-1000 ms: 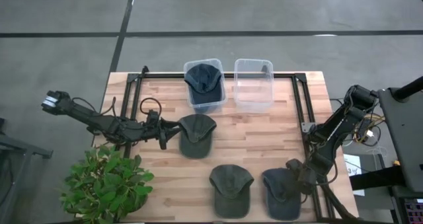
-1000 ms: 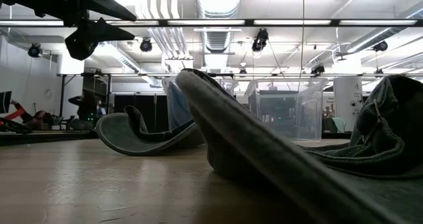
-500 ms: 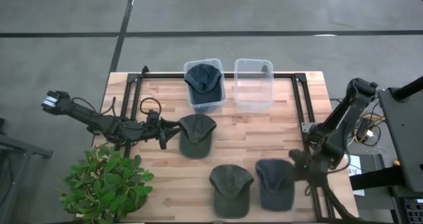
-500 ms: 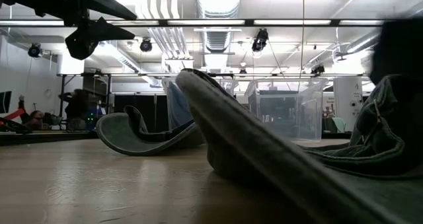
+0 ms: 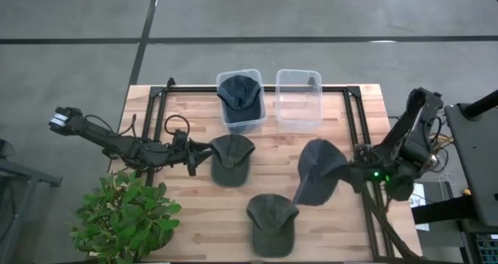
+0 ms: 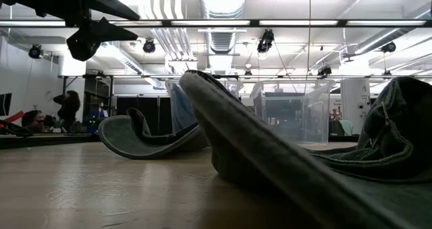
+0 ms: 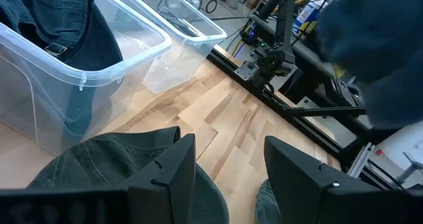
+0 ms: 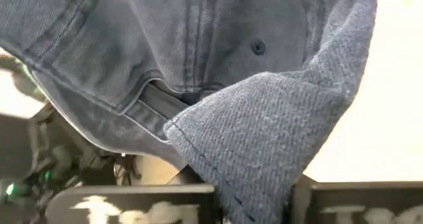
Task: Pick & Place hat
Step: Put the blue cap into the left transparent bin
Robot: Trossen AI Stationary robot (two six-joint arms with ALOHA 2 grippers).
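Observation:
A blue-grey hat point(image 5: 317, 173) is in the air over the table's right half, held by my right gripper point(image 5: 352, 173), which is shut on it; in the right wrist view the hat point(image 8: 198, 45) fills the picture. Two green hats lie on the wood, one mid-table point(image 5: 231, 160) and one near the front edge point(image 5: 272, 221). My left gripper point(image 5: 194, 156) is open just left of the mid-table hat, which shows below its fingers in the left wrist view point(image 7: 99, 164). A dark blue hat point(image 5: 239, 94) sits in the left bin. My right gripper pinches a folded edge of the hat's crown point(image 8: 254, 164) between its two fingers, close to the back strap point(image 8: 149, 102). It comes about level from the table's right side. The hat is lifted clear of the table and tilted, reaching out leftward from the fingers.
Two clear bins stand at the far edge: the left bin point(image 5: 253, 122) with the dark blue hat, the right bin point(image 5: 299, 100) with nothing in it. A black frame point(image 5: 348, 120) borders the table. A potted plant point(image 5: 128, 217) stands at the near left corner.
My right gripper has risen from the table's near right corner and moved toward the far edge, carrying the blue-grey hat. The hat first slid left along the wood, then came up clear and tipped.

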